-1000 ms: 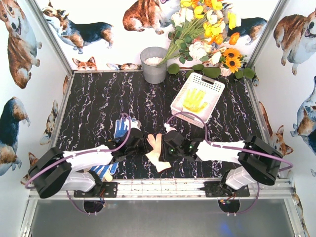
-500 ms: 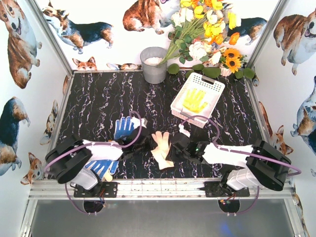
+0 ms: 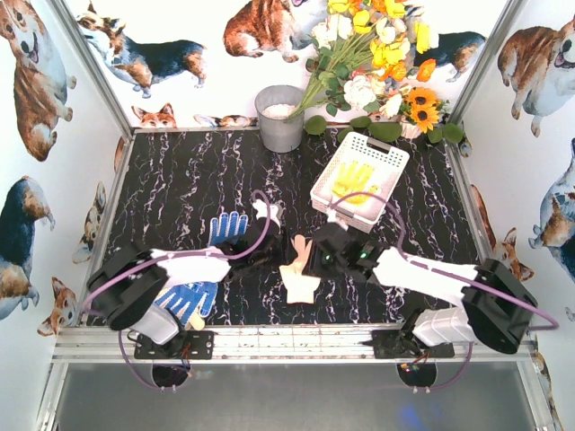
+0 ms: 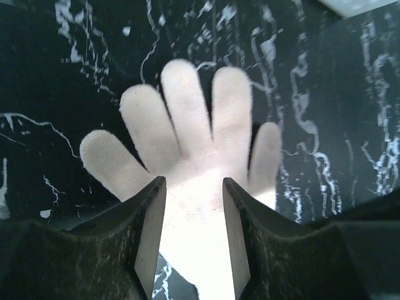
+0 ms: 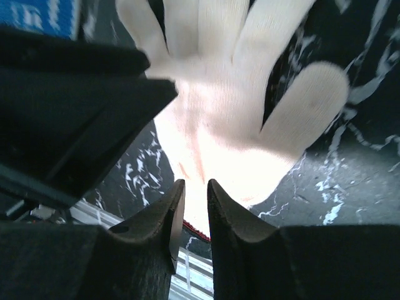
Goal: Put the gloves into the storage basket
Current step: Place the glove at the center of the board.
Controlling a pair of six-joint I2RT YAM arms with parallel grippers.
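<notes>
Cream knit glove (image 3: 299,274) lies between left gripper (image 4: 194,184), its jaws apart, and right gripper (image 5: 195,182), nearly closed at the cuff, hold unclear. Only the top view shows a yellow glove (image 3: 354,181) in the white lattice basket (image 3: 388,184).

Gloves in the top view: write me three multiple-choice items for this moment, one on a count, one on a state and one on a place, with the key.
1. How many blue gloves show in the top view? A one, B two, C four.
2. The white glove is: A spread open with fingers apart, B balled up, C turned inside out.
3. The yellow glove is: A under the white glove, B on a blue glove, C in the basket.

Key: B, as one lies ahead of the other on the left; A, as the left wrist view shows its fingers fanned out; C, as it lies within the lattice walls.
</notes>
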